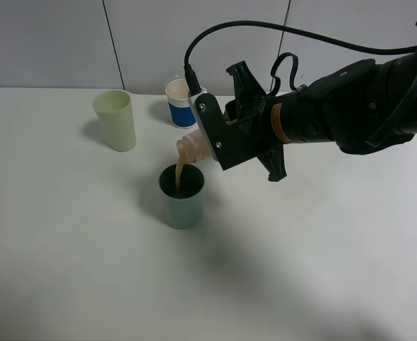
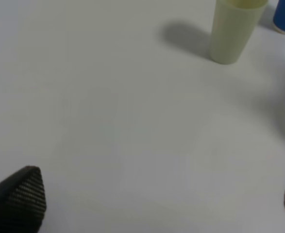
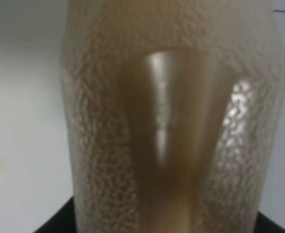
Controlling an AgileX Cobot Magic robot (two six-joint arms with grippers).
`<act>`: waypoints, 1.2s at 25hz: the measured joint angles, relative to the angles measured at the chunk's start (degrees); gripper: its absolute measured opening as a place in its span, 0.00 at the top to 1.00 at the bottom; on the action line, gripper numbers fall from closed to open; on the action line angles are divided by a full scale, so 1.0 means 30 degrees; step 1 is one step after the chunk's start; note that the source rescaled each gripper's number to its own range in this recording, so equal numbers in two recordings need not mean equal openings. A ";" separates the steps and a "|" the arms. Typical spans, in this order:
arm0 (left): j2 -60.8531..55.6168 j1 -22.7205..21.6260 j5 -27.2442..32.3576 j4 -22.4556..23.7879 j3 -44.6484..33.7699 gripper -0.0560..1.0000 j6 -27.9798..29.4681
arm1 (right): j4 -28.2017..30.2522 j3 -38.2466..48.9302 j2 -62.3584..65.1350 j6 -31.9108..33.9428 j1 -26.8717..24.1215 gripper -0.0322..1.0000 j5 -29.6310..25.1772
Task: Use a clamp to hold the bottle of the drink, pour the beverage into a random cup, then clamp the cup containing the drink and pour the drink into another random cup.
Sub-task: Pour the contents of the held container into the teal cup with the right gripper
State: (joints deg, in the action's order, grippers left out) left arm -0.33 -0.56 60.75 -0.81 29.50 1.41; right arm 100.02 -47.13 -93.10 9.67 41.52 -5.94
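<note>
bottle [image 1: 191,149] tipped over the teal cup [image 1: 182,206]

the right claw [image 1: 209,138] pinches the bottle, tilted neck-down above the teal cup on the bench [image 1: 66,270]; a brown stream [image 1: 180,170] falls into it. the left claw [image 2: 154,199] hangs spread above the bench, near the pale green cup [image 2: 232,34].

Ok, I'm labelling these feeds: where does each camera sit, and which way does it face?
Exterior high: mounted high, looking down on the table; shows the right gripper tipping the drink bottle over the green cup.
Left wrist: on the left arm, facing the pale yellow cup across the table; the open left gripper shows its fingertips.
Right wrist: on the right arm, close against the drink bottle; dark gripper slivers show.
Shared: the pale yellow cup, exterior high and left wrist.
</note>
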 joint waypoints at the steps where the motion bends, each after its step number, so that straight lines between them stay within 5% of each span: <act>1: 0.0000 0.0000 0.0000 0.0000 0.0000 0.00 0.0000 | 0.0000 0.0000 0.0000 0.0000 0.0000 0.93 0.0000; 30: 0.0000 0.0000 0.0000 0.0000 0.0000 0.00 0.0000 | 0.0000 0.0000 0.0000 -0.0872 0.0000 0.93 -0.0052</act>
State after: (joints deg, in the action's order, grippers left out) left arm -0.33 -0.56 60.75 -0.81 29.50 1.41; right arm 100.02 -47.13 -93.10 7.05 41.52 -6.10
